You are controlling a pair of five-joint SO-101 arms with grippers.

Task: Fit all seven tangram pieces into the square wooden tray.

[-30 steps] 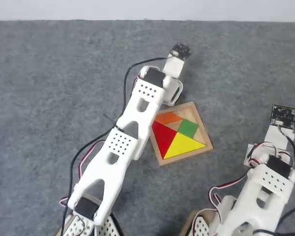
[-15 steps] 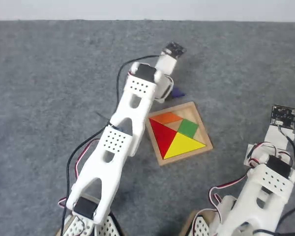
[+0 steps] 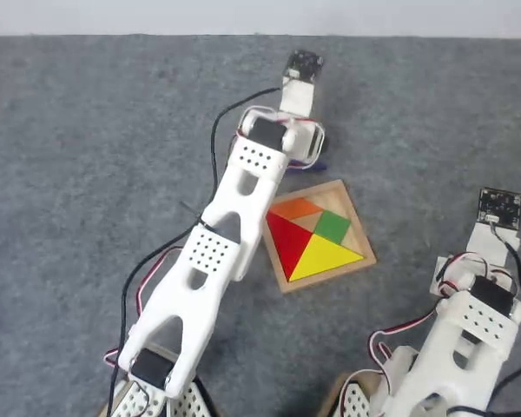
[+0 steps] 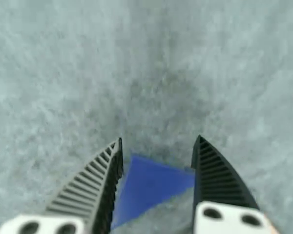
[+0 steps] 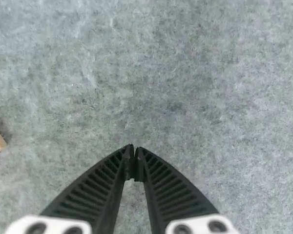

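The high camera looks steeply down over the whole grey carpeted table [image 3: 87, 174]. Each wrist camera rides just behind its own gripper, the left gripper [image 4: 157, 146] or the right gripper [image 5: 135, 151], and stares along the fingers, close to the carpet. The flat blue piece [image 4: 151, 183] between the left fingers also shows from above.

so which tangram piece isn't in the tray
Of those in sight, the blue one, on the carpet inside the open left gripper; red, yellow, green and orange sit in the tray.

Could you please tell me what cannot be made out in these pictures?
Blue piece: its outline; the left arm covers most in the high view, the left wrist view's edge cuts it off.
Tray: one corner, under that arm in the high view.
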